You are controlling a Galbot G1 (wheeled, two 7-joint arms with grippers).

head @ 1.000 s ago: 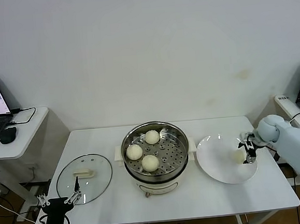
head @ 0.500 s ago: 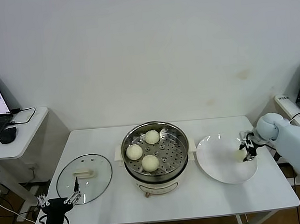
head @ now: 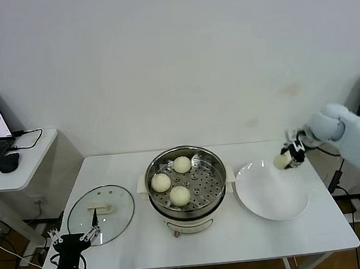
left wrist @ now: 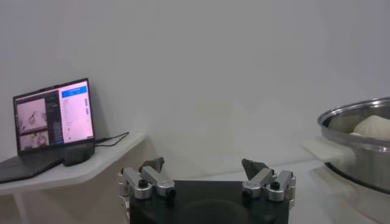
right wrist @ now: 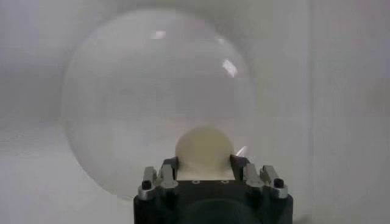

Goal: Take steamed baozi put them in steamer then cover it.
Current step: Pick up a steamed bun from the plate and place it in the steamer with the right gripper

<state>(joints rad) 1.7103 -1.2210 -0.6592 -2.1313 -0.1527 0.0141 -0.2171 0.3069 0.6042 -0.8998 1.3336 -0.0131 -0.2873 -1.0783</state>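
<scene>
A small cream-white steamed baozi (head: 282,162) is clamped between the two fingers of the right gripper (head: 288,158), lifted clear above the far right rim of a flat white plate (head: 269,197). In the right wrist view the same bun (right wrist: 204,147) fills the gap between the metal fingers (right wrist: 159,177), which press against its sides, with the round plate (right wrist: 122,91) lying below it.

The right arm (head: 349,140) comes in from the right edge of the head view, its white forearm angled across and slightly down toward the table, with the wrist bent so the gripper points almost straight down.

Three more buns (head: 180,196) rest on the hole-dotted tray inside the steamer (head: 187,185), a shiny steel pot on a cream-white base at the middle of the white table (head: 238,242). The plate sits just beside the steamer on its right. On the steamer's left, apart from it, a round clear glass lid (head: 101,214) with a cream handle lies flat on the table.

The left gripper (head: 71,241) is held up high at the near left corner of the table, just short of the lid, its fingers spread wide with nothing between them. The left wrist view shows those fingers (left wrist: 153,165) well apart, and beyond them the steamer's rim (left wrist: 359,112) and a laptop (left wrist: 52,119) on a side table (head: 26,162).
</scene>
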